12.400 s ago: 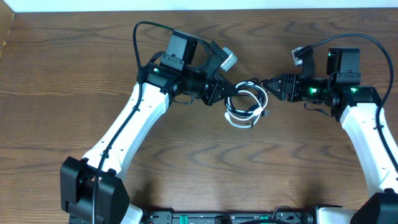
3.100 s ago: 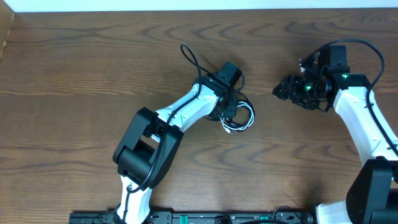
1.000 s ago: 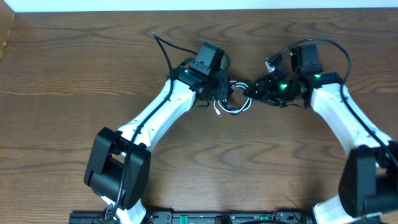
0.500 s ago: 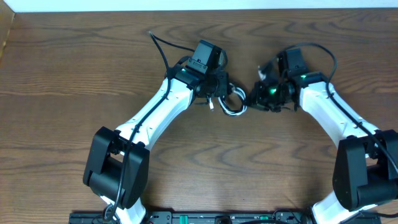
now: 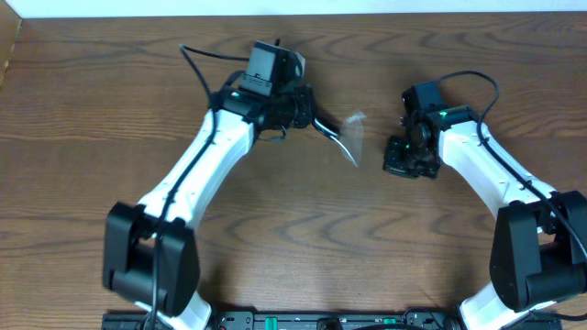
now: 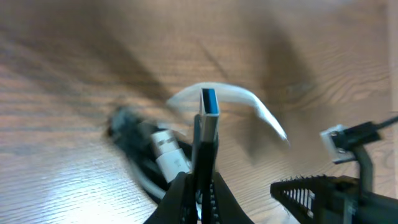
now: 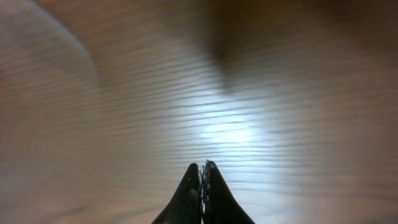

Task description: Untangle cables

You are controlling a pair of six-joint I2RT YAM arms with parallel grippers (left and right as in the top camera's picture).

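Since half a second ago your left end effector point(image 6: 200, 178) has dipped and swung left from mid-desk. Its jaws are pinched tight on the black, blue-tipped plug of the thin black cord point(image 6: 207, 127), and more of that cord hangs in a blurred bunch at lower left. The thin white cord point(image 6: 231, 98) arcs behind the plug, smeared by motion; you cannot tell if the two are still looped together. Your right end effector point(image 7: 203, 171) has backed off to the right, fully closed and empty, over bare wood. Dark brown wood-grain desk point(image 5: 92, 119); white strip of wall point(image 5: 275, 7) along the far edge.
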